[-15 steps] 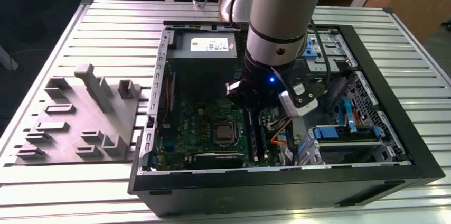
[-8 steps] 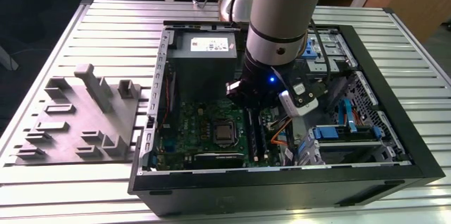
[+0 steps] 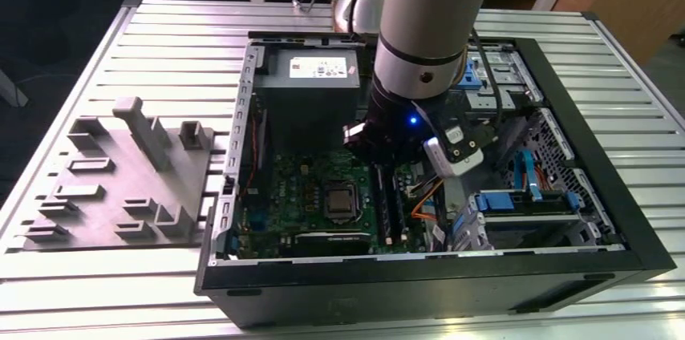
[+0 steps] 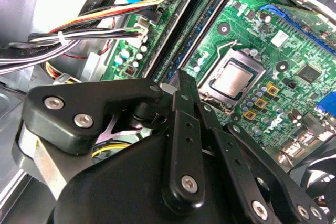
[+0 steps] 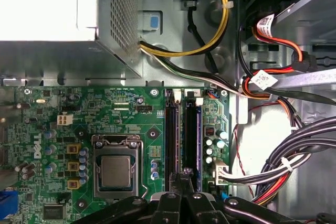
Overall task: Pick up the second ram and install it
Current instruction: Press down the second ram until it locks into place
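Observation:
My gripper (image 5: 185,172) is down inside the open computer case (image 3: 230,139), over the green motherboard (image 5: 63,129). Its two black fingers meet in a point, shut, and I see nothing between them. In the second wrist view the gripper (image 4: 181,77) has its tips at the near end of the two long memory slots. A dark blue-green stick, the second ram (image 5: 192,145), lies seated along the slot beside the tips. A black slot (image 5: 170,140) runs parallel to it. In the exterior view the gripper (image 3: 383,167) stands just above both dark strips (image 3: 386,204).
The processor socket (image 5: 115,171) lies close beside the slots. The grey power-supply box (image 3: 310,71) fills the case's far end. Bundled cables (image 5: 286,163) and a drive cage (image 3: 524,204) crowd the other side. A grey holder rack (image 3: 118,180) sits on the table at the exterior view's left.

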Tool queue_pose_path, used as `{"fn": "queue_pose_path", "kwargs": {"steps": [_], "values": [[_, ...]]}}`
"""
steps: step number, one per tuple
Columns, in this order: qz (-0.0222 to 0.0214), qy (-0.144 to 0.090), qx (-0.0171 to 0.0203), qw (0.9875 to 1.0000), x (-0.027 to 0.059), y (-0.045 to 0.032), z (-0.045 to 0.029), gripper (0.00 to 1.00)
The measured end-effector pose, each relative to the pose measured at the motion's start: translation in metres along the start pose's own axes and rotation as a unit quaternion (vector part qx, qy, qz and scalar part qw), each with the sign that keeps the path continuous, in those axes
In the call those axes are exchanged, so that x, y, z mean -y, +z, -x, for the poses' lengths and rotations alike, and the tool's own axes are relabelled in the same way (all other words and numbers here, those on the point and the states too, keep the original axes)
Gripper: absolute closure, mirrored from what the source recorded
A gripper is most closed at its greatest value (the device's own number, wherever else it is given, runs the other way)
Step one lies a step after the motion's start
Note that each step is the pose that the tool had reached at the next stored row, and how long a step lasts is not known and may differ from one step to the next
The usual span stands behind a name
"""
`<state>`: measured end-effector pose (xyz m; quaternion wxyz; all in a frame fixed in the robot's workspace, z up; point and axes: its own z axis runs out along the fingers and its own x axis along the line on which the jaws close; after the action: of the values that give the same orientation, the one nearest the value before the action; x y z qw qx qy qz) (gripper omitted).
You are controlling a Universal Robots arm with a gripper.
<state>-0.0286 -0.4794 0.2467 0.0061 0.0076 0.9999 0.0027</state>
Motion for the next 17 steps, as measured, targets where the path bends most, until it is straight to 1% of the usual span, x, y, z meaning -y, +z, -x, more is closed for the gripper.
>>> {"fn": "queue_pose_path", "kwargs": {"steps": [4, 11, 12, 17], "values": [[0.0, 0.0, 0.0, 1.0, -0.0036, 0.0001, 0.0, 0.9], [0.0, 0.0, 0.0, 1.0, -0.0198, 0.0006, -0.0003, 0.9], [0.0, 0.0, 0.0, 1.0, -0.0234, 0.001, -0.0004, 0.9], [0.0, 0.0, 0.0, 1.0, -0.0273, 0.0048, 0.0005, 0.9]]}}
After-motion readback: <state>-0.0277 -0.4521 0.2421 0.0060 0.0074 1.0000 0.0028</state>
